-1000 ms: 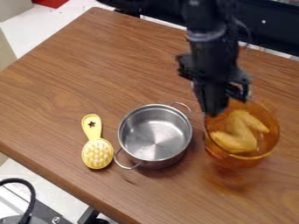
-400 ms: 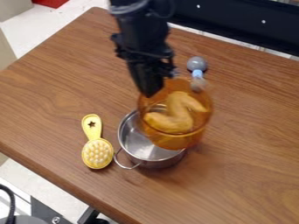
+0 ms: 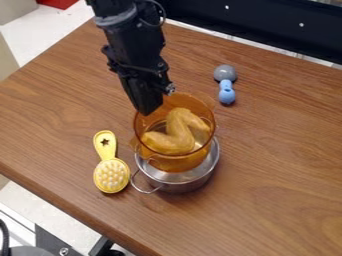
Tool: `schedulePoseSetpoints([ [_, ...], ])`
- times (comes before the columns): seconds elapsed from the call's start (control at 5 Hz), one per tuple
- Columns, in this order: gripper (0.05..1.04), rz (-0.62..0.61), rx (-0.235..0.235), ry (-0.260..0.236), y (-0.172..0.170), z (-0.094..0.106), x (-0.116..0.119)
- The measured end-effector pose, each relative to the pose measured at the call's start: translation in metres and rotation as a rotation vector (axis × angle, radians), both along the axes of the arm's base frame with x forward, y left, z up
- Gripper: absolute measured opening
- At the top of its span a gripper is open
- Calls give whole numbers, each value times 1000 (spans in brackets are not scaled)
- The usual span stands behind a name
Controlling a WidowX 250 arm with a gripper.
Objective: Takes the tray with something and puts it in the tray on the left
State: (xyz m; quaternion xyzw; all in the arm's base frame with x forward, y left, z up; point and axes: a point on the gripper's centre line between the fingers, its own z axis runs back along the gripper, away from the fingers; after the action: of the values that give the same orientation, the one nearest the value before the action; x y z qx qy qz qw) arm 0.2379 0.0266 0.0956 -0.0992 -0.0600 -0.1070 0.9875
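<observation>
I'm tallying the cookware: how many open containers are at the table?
2: the orange bowl, at the gripper and overlapping the pot's opening, and the metal pot, beside the yellow brush. The arm could hide a small one.

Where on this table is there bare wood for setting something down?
The widest bare patch of table lies right of the pot, below the blue-and-gray toy. Another lies at left, above the yellow brush. It is crowded at the pot: the gripper holds the orange bowl over it, beside the brush.
</observation>
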Motion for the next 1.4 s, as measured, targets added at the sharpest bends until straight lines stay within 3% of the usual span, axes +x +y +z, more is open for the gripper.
schedulePoseSetpoints([
  [0.6,54,5,-16,35,-1,-13,10],
  [1.2,66,-9,8,28,-2,-23,11],
  [1.4,220,-3,17,23,-2,-24,13],
])
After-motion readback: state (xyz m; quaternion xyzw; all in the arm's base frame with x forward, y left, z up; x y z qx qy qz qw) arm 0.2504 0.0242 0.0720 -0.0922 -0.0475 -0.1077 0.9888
